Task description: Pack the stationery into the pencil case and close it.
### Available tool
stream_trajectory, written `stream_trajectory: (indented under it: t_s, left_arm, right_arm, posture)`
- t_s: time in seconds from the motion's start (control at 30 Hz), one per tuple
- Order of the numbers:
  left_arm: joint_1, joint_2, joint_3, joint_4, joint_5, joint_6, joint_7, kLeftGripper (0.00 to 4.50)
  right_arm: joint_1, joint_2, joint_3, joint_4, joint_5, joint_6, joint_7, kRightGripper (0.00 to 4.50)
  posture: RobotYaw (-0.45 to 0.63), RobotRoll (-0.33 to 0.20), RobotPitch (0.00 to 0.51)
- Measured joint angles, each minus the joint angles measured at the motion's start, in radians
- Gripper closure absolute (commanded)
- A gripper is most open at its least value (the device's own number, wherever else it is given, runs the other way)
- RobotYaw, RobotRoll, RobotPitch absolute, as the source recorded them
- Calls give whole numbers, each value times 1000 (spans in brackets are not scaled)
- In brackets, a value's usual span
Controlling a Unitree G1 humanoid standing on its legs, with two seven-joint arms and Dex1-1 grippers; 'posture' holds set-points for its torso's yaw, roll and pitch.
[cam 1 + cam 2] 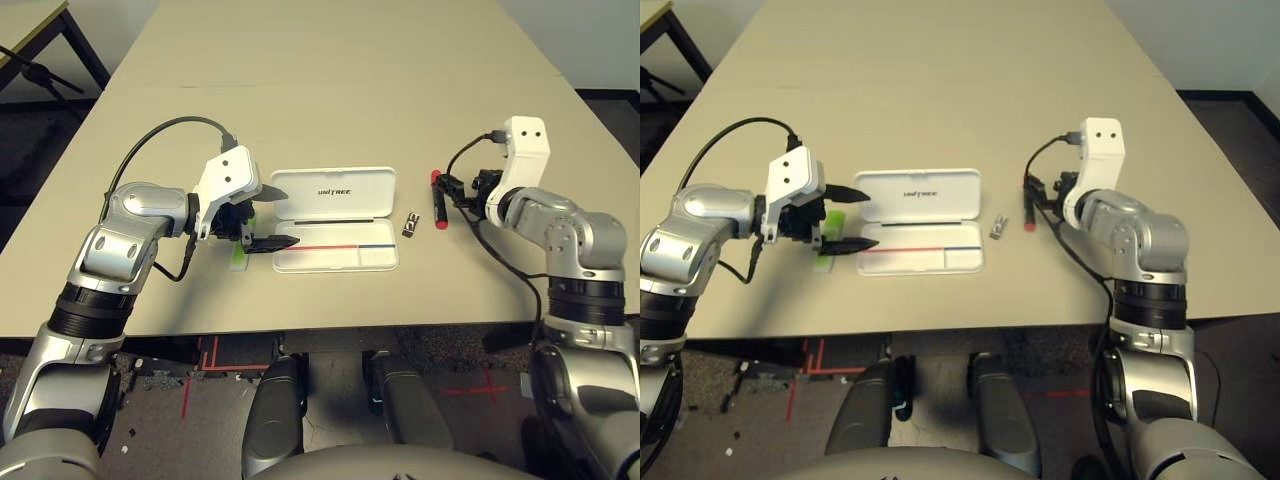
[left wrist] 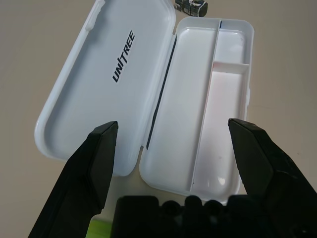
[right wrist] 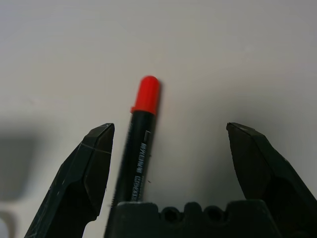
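1. Left eye view: left end effector (image 1: pixel 262 214) hovering wide, empty, over green stick (image 1: pixel 236 259) beside open pencil case (image 1: pixel 336 219).
2. Case tray sitting empty; clip (image 1: pixel 409 224) lying on table (image 1: pixel 320 90).
3. Right end effector (image 3: pixel 168 163) gaping around red marker (image 3: pixel 139 141), nothing packed yet.

Head stereo overlooks table (image 1: pixel 330 90), wrists close-up

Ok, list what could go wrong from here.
1. The red marker lies off-centre between the open right gripper's fingers, near one finger; closing may roll it away rather than clamp it.
2. The open left gripper hangs at the open pencil case's left end; a low sweep may shove the case.
3. The small clip lies between case and marker and could be knocked.
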State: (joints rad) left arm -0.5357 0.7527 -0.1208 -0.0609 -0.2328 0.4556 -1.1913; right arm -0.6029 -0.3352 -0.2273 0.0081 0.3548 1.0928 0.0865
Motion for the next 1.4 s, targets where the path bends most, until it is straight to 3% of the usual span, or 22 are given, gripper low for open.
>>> stream_trajectory:
  t_s: [0.37,0.47,0.77,0.9,1.1,1.23,1.4]
  left_arm:
    - [16,21,2,-15,-23,7,-5,39]
    - [36,39,4,-39,-39,18,-5,0]
    - [51,62,26,-64,-59,30,-5,0]
    - [72,80,31,-83,-63,31,-9,0]
    - [82,88,39,-83,-68,30,-13,0]
    - [85,91,43,-81,-71,24,-16,0]
    - [86,94,50,-80,-82,18,-20,0]
  right_arm:
    - [-36,48,-16,31,-4,101,-31,0]
    - [-44,60,-30,31,-5,128,-41,601]
    - [-47,88,-65,16,-15,165,-59,3984]
    - [-52,74,-64,15,-15,167,-48,3997]
    - [-46,-82,-15,-10,25,189,109,3997]
    - [-4,-275,35,-60,92,135,347,3997]
    - [40,-499,82,-67,136,-71,693,3997]
  posture:
    - [-14,0,200]
    - [-7,0,204]
    - [-3,0,202]
    - [-3,0,201]
    - [-4,0,202]
    - [-3,0,202]
    - [-9,0,201]
